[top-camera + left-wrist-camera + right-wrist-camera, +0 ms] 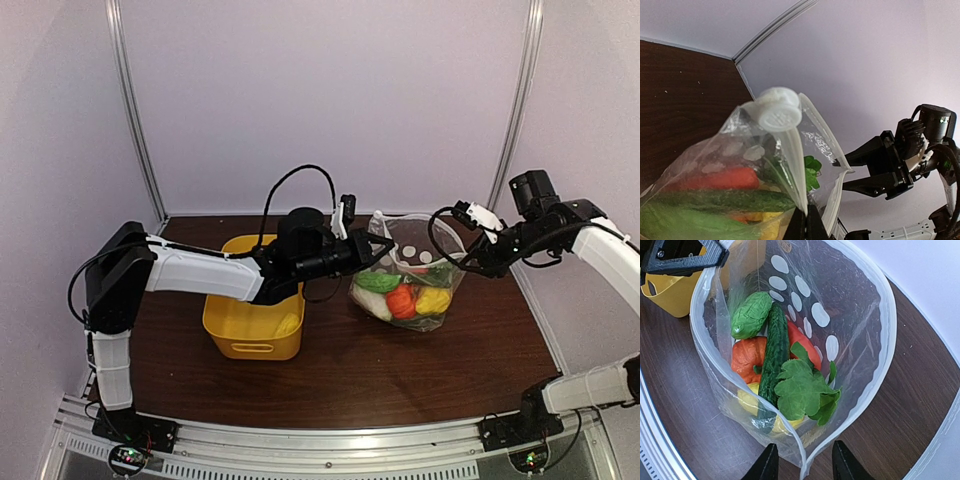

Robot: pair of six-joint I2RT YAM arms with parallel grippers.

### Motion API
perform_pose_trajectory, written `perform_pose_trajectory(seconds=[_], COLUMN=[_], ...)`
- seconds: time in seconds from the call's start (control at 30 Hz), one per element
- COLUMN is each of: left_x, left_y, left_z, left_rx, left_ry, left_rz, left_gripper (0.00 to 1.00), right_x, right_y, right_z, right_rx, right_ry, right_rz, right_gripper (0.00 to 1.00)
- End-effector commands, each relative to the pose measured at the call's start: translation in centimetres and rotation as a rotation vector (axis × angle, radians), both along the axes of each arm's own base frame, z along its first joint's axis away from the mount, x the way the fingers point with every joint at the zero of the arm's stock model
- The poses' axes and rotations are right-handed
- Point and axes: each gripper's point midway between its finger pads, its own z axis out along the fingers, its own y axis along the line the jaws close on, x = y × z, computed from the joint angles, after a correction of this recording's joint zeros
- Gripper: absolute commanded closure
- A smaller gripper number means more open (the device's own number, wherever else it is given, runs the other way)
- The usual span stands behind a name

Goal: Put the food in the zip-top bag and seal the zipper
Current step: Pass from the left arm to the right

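Observation:
The zip-top bag point(412, 243) stands on the table with its mouth open. In the right wrist view the bag point(850, 300) holds the food: a cucumber point(774, 355), a green leaf point(802, 387), a carrot point(807, 347), a pumpkin point(746, 357), plus green and yellow pieces. The zipper point(888, 330) runs unsealed round the mouth. My left gripper point(807, 224) is shut on the zipper edge at the bag's left end; it also shows in the top view point(383, 245). My right gripper point(804, 467) is open, its fingers either side of the mouth's right end, not touching.
The yellow tub point(250, 325) stands left of the bag, under my left arm, with a yellow piece inside. The back wall and its metal posts stand close behind the bag. The right arm's open fingers point(865, 170) show in the left wrist view.

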Motion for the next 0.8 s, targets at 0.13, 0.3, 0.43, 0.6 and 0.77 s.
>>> perform_pose_trajectory(seconds=[0.13,0.3,0.43,0.6,0.77], left_x=[0.9,1.4,1.8,1.6,1.2], left_y=[0.1,2.1,7.3,12.0,11.7], left_z=[0.1,2.1,4.5,4.1,1.2], left_rx=[0.01,0.175,0.427,0.566,0.562], left_ry=[-0.008,-0.194,-0.5,-0.739,-0.912], left_rz=[0.005,0.019,0.14,0.09,-0.118], left_gripper=[0.92,0.57,0.24,0.13,0.17], right_x=[0.8,0.9,0.6,0.3,0.2], right_y=[1.5,1.1,-0.2,-0.9,-0.8], right_z=[-0.2,0.7,1.7,2.0,1.7], right_rx=[0.077,0.061,0.022,0.01,0.018], right_ry=[0.013,-0.001,-0.046,-0.057,-0.052], right_rz=[0.031,0.015,-0.01,-0.023,-0.011], right_gripper=[1.0,1.0,1.0,1.0,1.0])
